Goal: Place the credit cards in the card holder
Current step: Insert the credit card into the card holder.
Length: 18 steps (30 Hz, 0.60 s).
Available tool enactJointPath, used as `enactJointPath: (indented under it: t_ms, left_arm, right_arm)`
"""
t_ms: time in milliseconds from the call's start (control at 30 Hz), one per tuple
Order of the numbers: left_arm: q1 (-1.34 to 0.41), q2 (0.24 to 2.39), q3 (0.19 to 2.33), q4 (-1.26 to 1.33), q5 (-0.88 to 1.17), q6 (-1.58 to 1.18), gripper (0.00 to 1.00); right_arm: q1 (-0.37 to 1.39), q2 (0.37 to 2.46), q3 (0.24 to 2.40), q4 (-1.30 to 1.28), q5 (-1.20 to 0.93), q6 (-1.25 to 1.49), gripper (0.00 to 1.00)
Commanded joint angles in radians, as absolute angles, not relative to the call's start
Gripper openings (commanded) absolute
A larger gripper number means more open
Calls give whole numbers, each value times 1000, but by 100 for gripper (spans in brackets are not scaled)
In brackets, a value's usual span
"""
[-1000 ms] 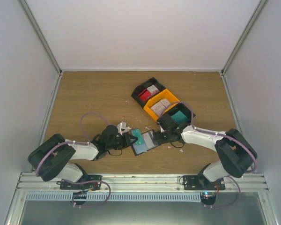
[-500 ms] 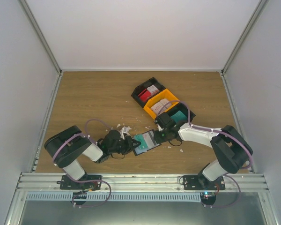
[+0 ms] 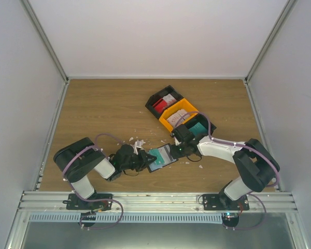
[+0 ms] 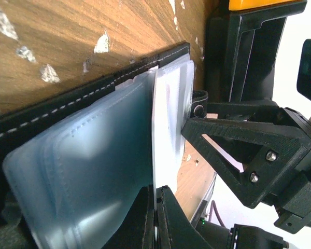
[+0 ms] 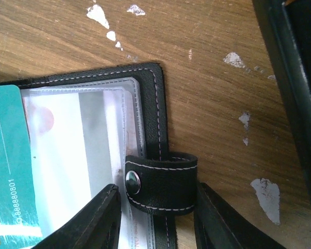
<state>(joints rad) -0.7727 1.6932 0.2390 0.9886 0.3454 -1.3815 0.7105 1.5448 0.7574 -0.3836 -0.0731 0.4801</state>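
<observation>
The black card holder [image 3: 167,154] lies open on the wooden table between the two arms. My left gripper [image 3: 144,158] is shut on a teal credit card [image 3: 155,154] whose far end lies over the holder's clear sleeves. In the left wrist view the card [image 4: 155,129] shows edge-on, pinched at the left gripper [image 4: 155,207], beside the sleeves [image 4: 93,161] and stitched black cover [image 4: 67,106]. My right gripper [image 3: 178,149] is part open around the holder's snap strap [image 5: 163,181], one finger on each side at the right gripper [image 5: 156,189]. The teal card [image 5: 8,155] shows at the left there.
Three joined bins stand behind the holder: a black one [image 3: 159,104] with red cards, a yellow one [image 3: 179,115] with whitish cards and a black one [image 3: 199,128] with teal cards. White crumbs [image 3: 136,140] lie scattered on the wood.
The right gripper's jaws have narrowed around the snap strap, still part open. The left arm's elbow has swung right and nearer the holder, still gripping the teal card.
</observation>
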Motion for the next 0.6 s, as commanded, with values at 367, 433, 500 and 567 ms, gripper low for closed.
enactJointPath:
  t_ms: [367,433,500,567]
  left_arm:
    - [-784,1742,293,1036,324,-1327,0]
    - [-786,1755,300,1046,329,-1323,0]
    - [-787,1769,304,1057,335,-1321,0]
    - [-788,1779,302,1071,341,-1325,0]
  right_arm:
    - [719,1533,729,-425,-147,509,38]
    - [719,1522,731,-425,-149,513,41]
    - [719,1511,728,-421,-155,518,43]
    - [718,1499,727,-423,-156,526,47]
